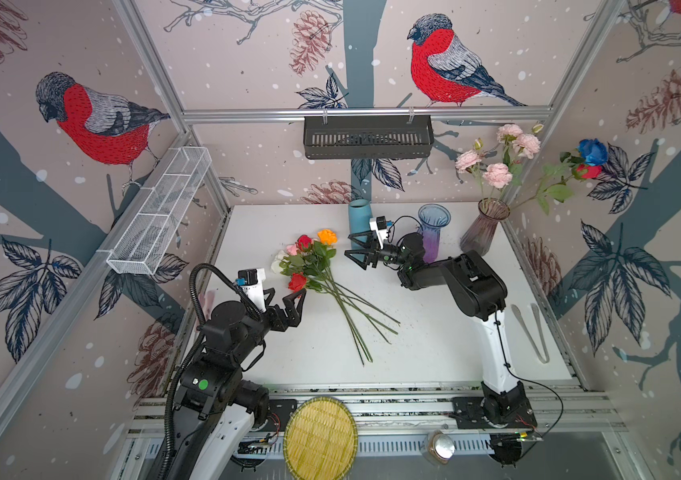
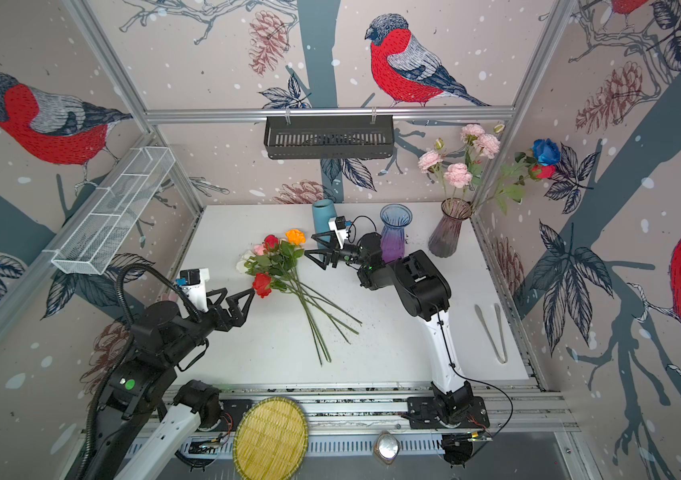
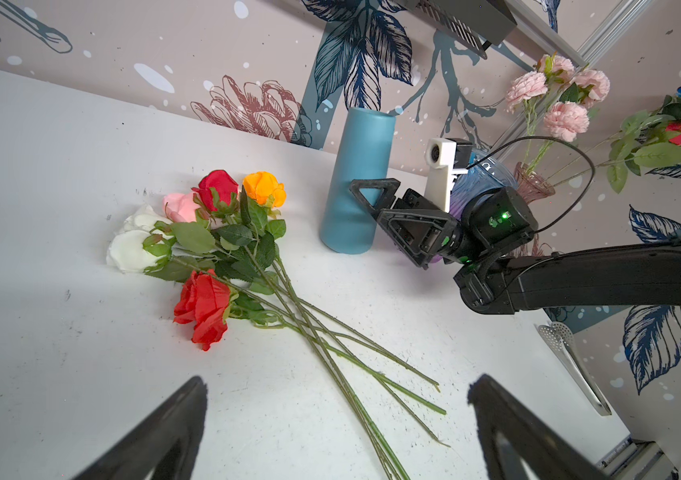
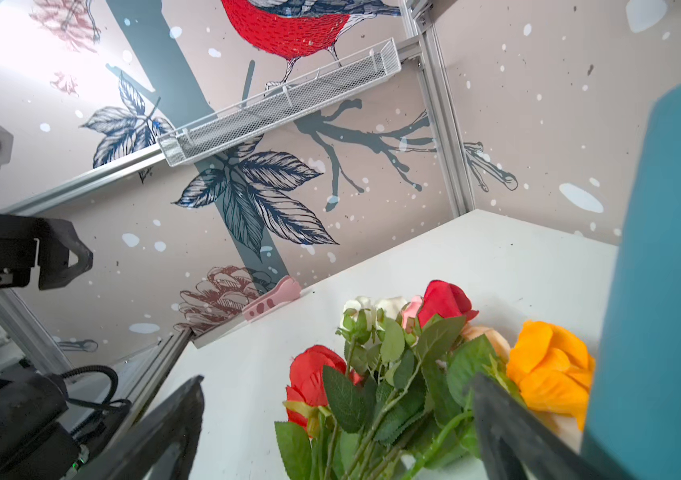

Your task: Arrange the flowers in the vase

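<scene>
A bunch of flowers [image 1: 309,266] lies on the white table [image 1: 434,353]: red, orange, pink and white roses with green stems [image 3: 330,353] fanning toward the front. A dusky glass vase [image 1: 484,228] at the back right holds pink peonies [image 1: 496,174], a blue rose and a red rose. A blue-purple glass vase [image 1: 433,230] and a teal cylinder vase [image 1: 359,218] stand empty at the back. My left gripper [image 1: 286,294] [image 3: 338,386] is open, held high above the table, well clear of the lowest red rose [image 1: 297,282]. My right gripper [image 1: 349,245] [image 4: 338,382] is open beside the orange rose [image 4: 550,374], in front of the teal vase.
Metal tongs [image 1: 536,332] lie by the table's right edge. A woven bamboo tray [image 1: 320,436] and a small metal object [image 1: 438,446] sit below the front rail. A white mesh basket [image 1: 160,212] hangs on the left wall, a black basket [image 1: 367,137] on the back rail.
</scene>
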Robot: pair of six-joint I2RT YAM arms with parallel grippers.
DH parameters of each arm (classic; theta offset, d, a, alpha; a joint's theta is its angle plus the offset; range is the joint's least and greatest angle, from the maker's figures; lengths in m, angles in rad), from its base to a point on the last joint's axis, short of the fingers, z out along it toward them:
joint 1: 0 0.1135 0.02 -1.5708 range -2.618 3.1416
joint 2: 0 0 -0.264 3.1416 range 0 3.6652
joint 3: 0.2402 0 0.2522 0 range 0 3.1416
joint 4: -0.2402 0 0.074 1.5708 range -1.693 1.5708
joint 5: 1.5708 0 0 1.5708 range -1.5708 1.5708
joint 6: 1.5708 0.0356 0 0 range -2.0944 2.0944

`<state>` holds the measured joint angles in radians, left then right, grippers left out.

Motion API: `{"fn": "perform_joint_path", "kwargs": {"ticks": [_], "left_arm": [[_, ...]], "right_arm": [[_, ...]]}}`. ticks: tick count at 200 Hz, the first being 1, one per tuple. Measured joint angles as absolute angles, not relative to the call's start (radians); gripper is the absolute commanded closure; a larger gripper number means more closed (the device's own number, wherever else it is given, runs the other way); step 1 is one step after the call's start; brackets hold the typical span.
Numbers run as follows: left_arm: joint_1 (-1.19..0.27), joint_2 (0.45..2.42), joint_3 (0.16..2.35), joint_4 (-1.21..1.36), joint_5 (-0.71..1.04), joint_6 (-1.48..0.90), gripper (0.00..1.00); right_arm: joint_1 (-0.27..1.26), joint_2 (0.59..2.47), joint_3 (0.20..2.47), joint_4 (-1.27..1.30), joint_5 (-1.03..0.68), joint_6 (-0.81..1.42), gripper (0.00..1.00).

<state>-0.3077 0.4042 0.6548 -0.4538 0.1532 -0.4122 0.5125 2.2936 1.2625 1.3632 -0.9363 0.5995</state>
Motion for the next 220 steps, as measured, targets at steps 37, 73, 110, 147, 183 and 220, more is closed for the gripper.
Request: {"fn": "perform_joint_path", "kwargs": {"ticks": [37, 73, 110, 147, 183, 220], "left_arm": [[-0.306, 0.385, 0.655, -0.454, 0.152, -0.412, 0.01], [-0.306, 0.377, 0.655, -0.454, 0.152, -0.412, 0.01], [-0.305, 0.369, 0.655, -0.454, 0.152, -0.412, 0.01], [-0.305, 0.364, 0.655, -0.454, 0.15, -0.412, 0.01], [-0.305, 0.364, 0.655, -0.454, 0.148, -0.412, 0.01], [-0.305, 0.37, 0.655, -0.454, 0.146, -0.412, 0.01]], "right_arm": [[0.516, 2.323, 1.314, 1.359, -0.929, 0.611, 0.0], [0.522, 2.36, 1.364, 1.295, -0.928, 0.621, 0.0], [0.536, 2.378, 1.391, 1.247, -0.921, 0.598, 0.0], [0.536, 2.411, 1.403, 1.232, -0.911, 0.593, 0.0], [0.535, 2.38, 1.382, 1.234, -0.912, 0.606, 0.0], [0.527, 2.256, 1.346, 1.227, -0.915, 0.591, 0.0]]}}
